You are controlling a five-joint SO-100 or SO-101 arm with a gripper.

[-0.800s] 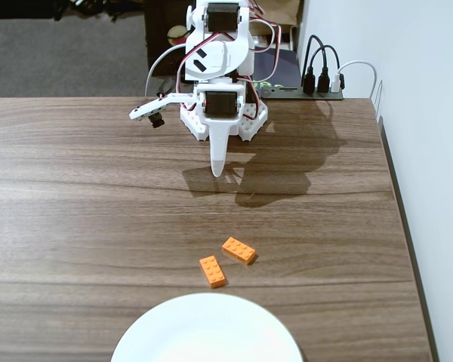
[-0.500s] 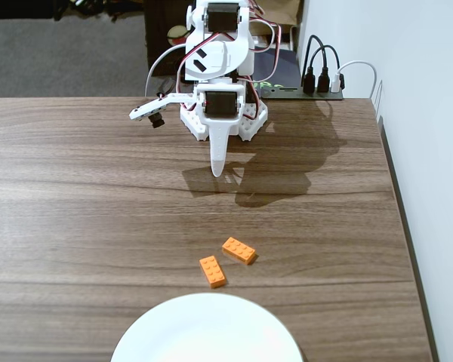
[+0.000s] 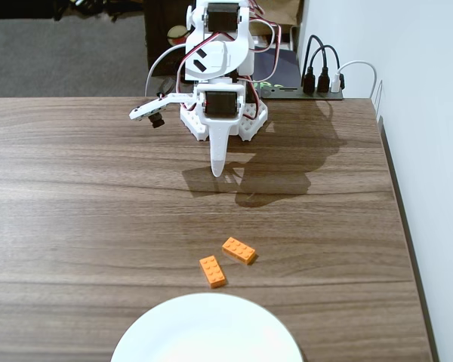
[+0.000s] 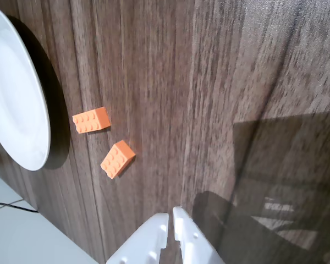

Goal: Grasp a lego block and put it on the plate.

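Note:
Two orange lego blocks lie on the wooden table near the plate: one (image 3: pixel 212 271) (image 4: pixel 91 120) closer to the plate, the other (image 3: pixel 238 250) (image 4: pixel 118 159) just beyond it. The white plate (image 3: pixel 208 332) (image 4: pixel 14 104) sits at the table's front edge, with nothing on it. My white gripper (image 3: pixel 218 170) (image 4: pixel 171 213) hangs above the table near the arm's base, well back from the blocks. Its jaws are shut with nothing between them.
The arm's white base (image 3: pixel 225 113) stands at the table's far edge. A power strip with black and white plugs (image 3: pixel 321 81) lies behind it. A white wall (image 3: pixel 430 151) runs along the table's right edge.

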